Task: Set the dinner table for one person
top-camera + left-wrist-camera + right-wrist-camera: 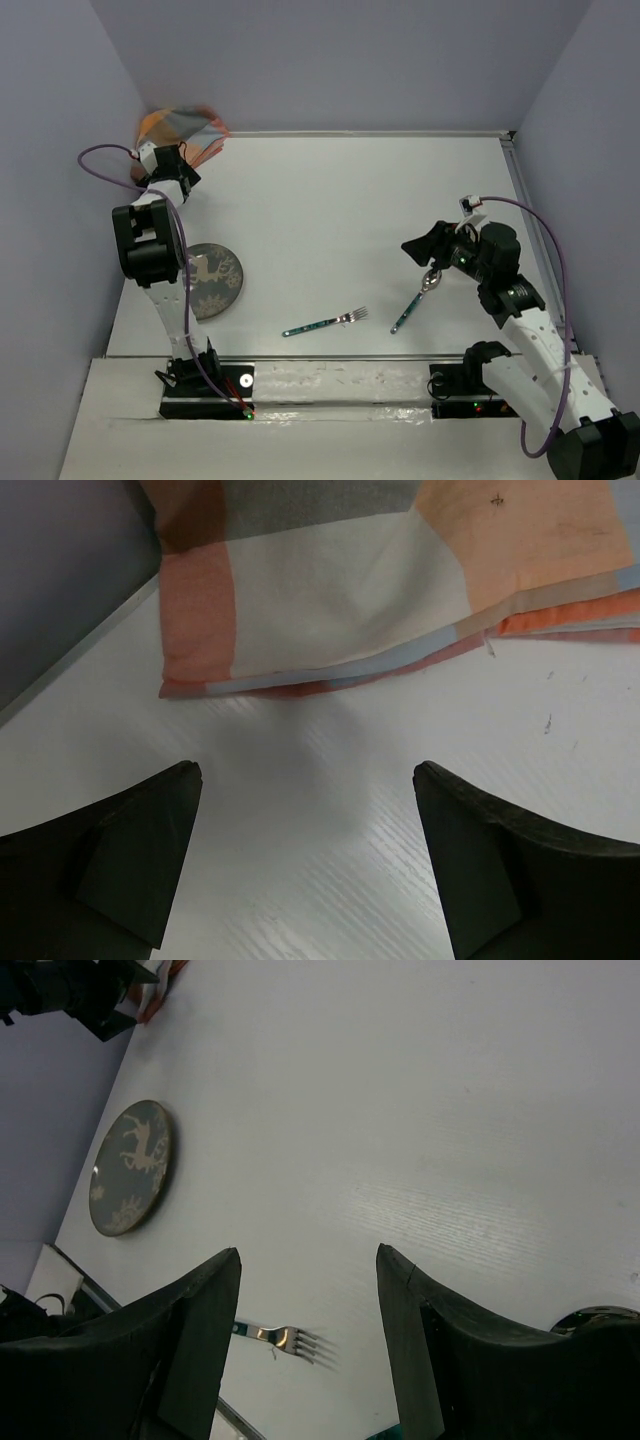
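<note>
Dinner table (350, 200) | left gripper (305, 780) spread facing placemat (330, 590) at 11 o'clock, we judge to grab it | right gripper (308, 1260) spread, empty

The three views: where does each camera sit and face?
Top external: above, behind the bases, looking down on the dinner table; both arms show.
Left wrist: on left arm, faces the placemat; open left tool shows.
Right wrist: on right arm, faces plate and fork; open right tool shows.
Shared: top and right wrist see the plate.
</note>
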